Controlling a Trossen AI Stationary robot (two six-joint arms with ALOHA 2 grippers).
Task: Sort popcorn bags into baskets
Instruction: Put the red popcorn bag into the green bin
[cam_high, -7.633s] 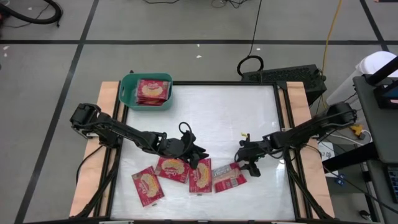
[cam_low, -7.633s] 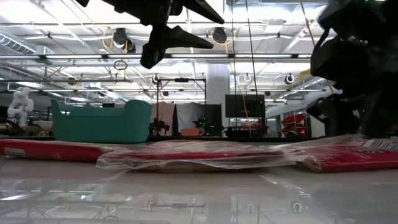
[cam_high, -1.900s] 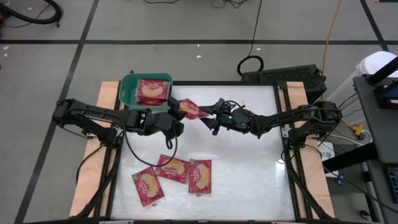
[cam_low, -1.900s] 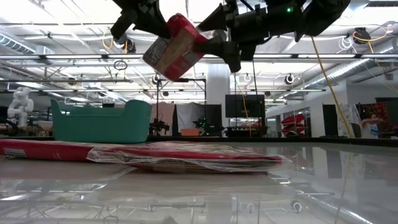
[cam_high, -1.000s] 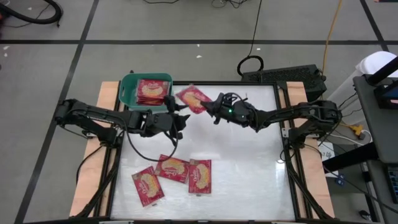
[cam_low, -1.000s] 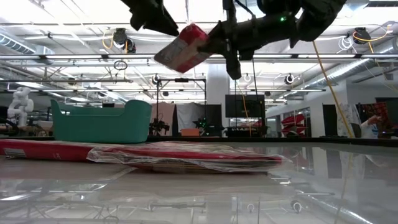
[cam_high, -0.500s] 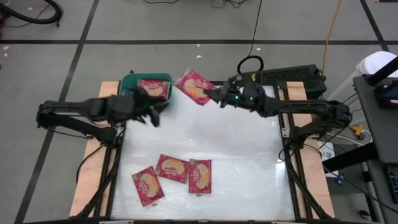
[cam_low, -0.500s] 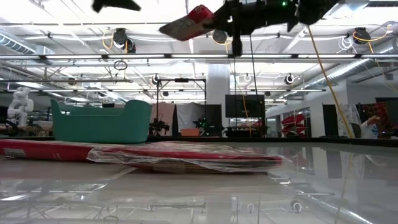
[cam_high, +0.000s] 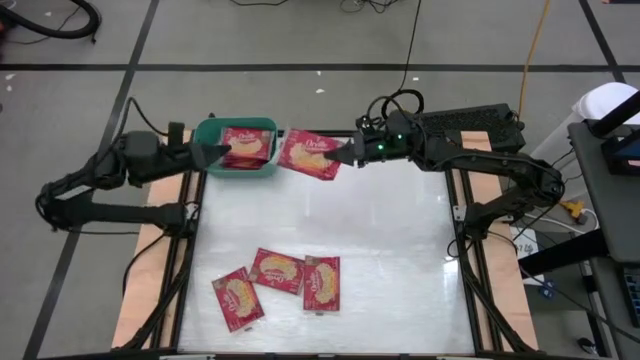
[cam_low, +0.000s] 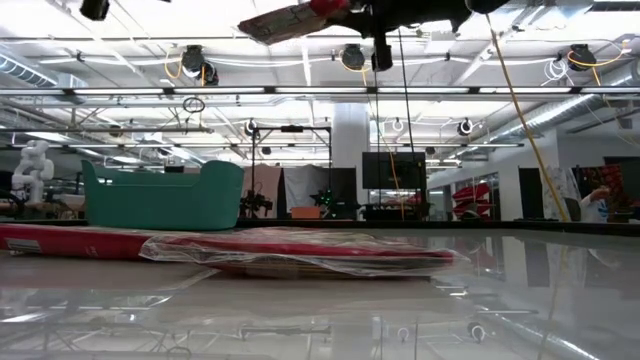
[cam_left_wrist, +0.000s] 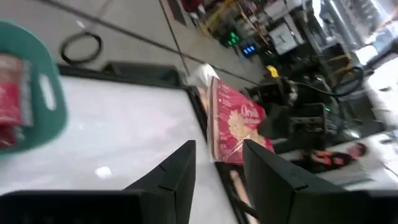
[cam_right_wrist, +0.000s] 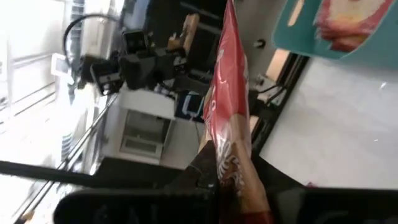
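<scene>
right claw (cam_high: 347, 152) pinching popcorn bag (cam_high: 308, 155), lettering readable

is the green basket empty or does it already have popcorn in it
Not empty. The high view shows red popcorn bags lying inside the green basket; another bag hangs beside it in the right gripper.

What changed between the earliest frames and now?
The right gripper lifted one bag from the front row and carried it up beside the basket, where it holds it. The left gripper moved back to the basket's left edge. Three bags stay at the front, bags stay in the basket.
</scene>
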